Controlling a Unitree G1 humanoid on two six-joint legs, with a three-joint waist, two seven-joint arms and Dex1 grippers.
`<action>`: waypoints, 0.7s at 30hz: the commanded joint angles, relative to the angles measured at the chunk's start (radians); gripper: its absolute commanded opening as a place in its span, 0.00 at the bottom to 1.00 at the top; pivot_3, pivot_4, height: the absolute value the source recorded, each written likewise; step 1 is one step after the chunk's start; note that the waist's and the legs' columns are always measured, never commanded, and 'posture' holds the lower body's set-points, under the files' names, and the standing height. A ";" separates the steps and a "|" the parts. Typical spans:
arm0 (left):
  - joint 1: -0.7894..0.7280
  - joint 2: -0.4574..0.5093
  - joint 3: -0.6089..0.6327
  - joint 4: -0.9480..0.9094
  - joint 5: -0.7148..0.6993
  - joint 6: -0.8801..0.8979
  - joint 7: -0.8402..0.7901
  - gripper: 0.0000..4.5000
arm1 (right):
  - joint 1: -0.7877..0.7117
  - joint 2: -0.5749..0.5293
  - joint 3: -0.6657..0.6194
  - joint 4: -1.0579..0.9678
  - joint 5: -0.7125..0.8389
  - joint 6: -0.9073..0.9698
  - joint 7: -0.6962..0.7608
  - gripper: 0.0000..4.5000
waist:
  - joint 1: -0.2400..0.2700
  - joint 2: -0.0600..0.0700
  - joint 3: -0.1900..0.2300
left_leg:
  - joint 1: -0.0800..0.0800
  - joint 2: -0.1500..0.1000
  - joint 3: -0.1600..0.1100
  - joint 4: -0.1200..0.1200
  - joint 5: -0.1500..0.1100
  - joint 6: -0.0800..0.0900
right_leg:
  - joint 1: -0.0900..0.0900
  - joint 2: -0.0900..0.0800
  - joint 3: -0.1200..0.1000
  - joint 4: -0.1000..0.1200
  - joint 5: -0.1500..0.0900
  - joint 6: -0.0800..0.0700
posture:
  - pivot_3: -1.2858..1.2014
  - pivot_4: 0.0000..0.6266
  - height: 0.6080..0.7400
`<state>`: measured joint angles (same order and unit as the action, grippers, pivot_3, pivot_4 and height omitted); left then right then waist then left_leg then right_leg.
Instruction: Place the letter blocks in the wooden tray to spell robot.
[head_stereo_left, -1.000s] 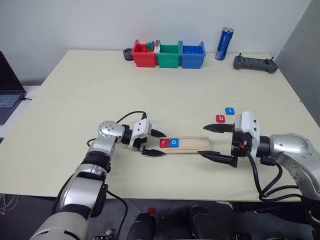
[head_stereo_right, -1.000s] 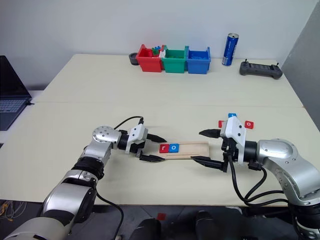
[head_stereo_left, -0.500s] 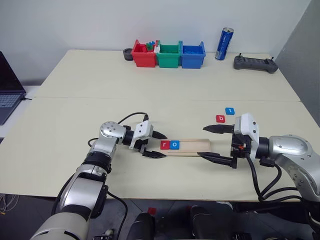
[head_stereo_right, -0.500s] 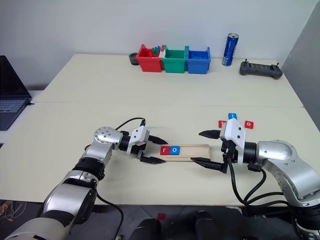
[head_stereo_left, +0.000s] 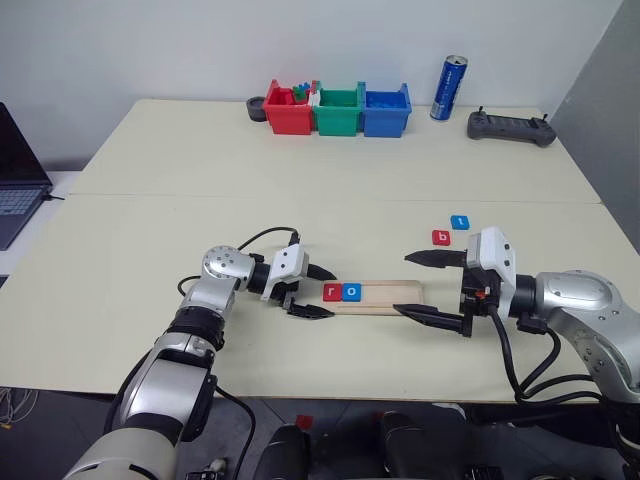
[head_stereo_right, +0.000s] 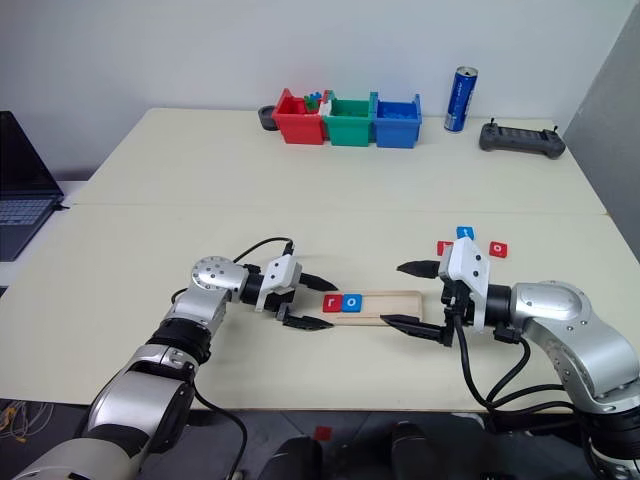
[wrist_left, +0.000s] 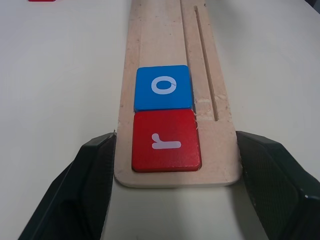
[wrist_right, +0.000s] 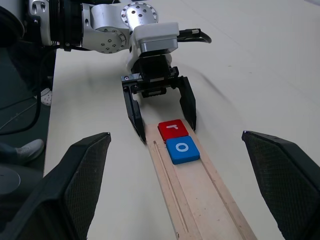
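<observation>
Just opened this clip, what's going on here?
A humanoid robot is spelling "robot" with letter blocks in a wooden tray. The red r and blue o already sit side by side at the tray's left end. The left gripper has its fingers on either side of that end of the tray, and the right gripper is wide open at the other end, holding nothing. The red b, blue t and another red block lie on the table beyond the right gripper.
</observation>
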<state>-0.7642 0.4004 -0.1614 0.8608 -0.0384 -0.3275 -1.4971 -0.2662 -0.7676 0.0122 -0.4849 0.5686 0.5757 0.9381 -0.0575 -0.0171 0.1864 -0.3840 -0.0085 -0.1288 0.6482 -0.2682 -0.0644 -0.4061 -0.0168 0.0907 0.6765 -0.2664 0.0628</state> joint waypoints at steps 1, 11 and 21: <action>0.008 0.008 -0.011 -0.040 -0.004 0.012 0.000 0.75 | -0.018 0.003 -0.012 -0.011 -0.003 -0.020 0.001 1.00 | 0.000 0.000 0.000 | 0.000 0.000 0.000 0.000 0.000 0.000 | 0.000 0.000 0.000 0.000 0.000 0.000 | 0.52 0.24 1.00; 0.020 0.014 -0.015 -0.081 -0.015 0.047 -0.006 0.99 | -0.016 0.004 -0.013 -0.008 -0.006 -0.020 0.001 1.00 | 0.000 0.000 0.000 | 0.000 0.000 0.000 0.000 0.000 0.000 | 0.000 0.000 0.000 0.000 0.000 0.000 | 0.52 0.24 1.00; 0.008 0.081 0.024 -0.182 -0.085 0.135 -0.072 0.99 | 0.000 -0.006 -0.033 -0.020 0.001 -0.009 -0.009 1.00 | -0.002 0.000 0.000 | 0.000 0.000 0.000 0.000 0.000 0.000 | 0.000 0.000 0.000 0.000 0.000 0.000 | 0.52 0.24 1.00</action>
<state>-0.7465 0.4575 -0.1664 0.7330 -0.0853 -0.2117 -1.5481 -0.2641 -0.7669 0.0129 -0.4758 0.5606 0.5752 0.9343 -0.0591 -0.0172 0.1865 -0.3837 -0.0080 -0.1288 0.6481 -0.2682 -0.0644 -0.4062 -0.0163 0.0908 0.6767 -0.2664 0.0627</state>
